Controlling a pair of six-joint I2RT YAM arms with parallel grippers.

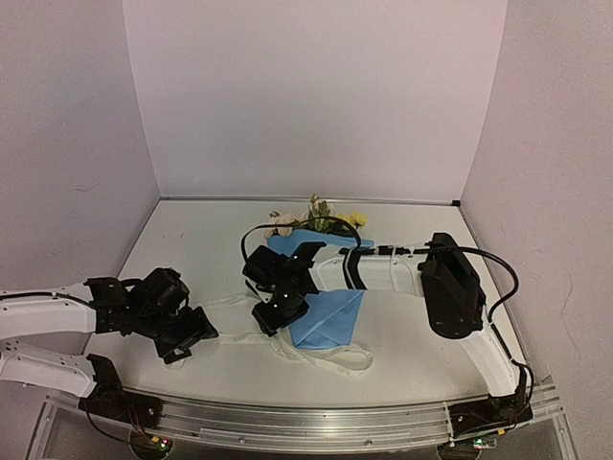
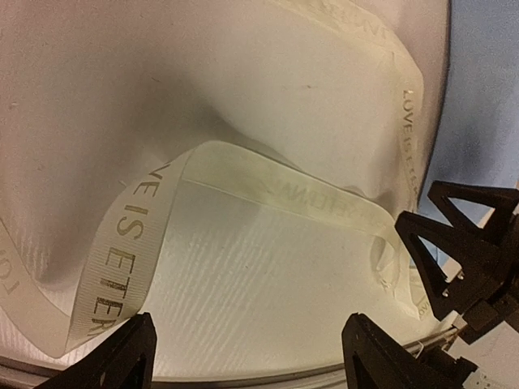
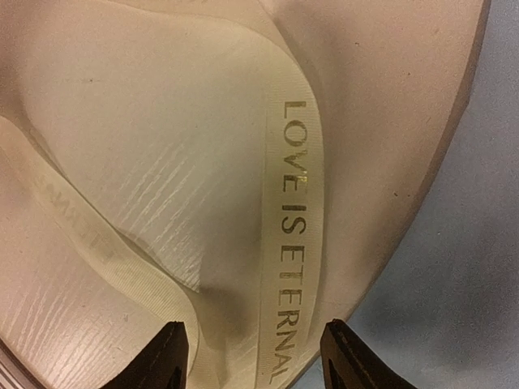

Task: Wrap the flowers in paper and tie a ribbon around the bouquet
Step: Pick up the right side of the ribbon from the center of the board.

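Tying step starting: nearest, the ribbon (image 3: 293, 243) is lying slack on the table (image 1: 402, 345), trailing past the bouquet's (image 1: 326, 311) near tip. Left of the bouquet, the left gripper (image 1: 192, 340) is hovering, fingers wide and empty. At the bouquet's left edge, the right gripper (image 1: 275, 311) is straddling the ribbon, fingers parted, not pinching. The flowers (image 1: 321, 216) are showing at the bouquet's far end. Next, each gripper probably needs a ribbon end.

The top camera looks down from above and behind the left arm (image 1: 38, 316) and right arm (image 1: 383, 268), far enough to take in the whole table (image 1: 192, 249). Each wrist camera peers past its own fingertips (image 2: 122, 356) (image 3: 166, 356), close over the ribbon (image 2: 268, 182) (image 3: 292, 243) ahead. The left wrist view also catches the right gripper (image 2: 422, 209), ahead to its right.
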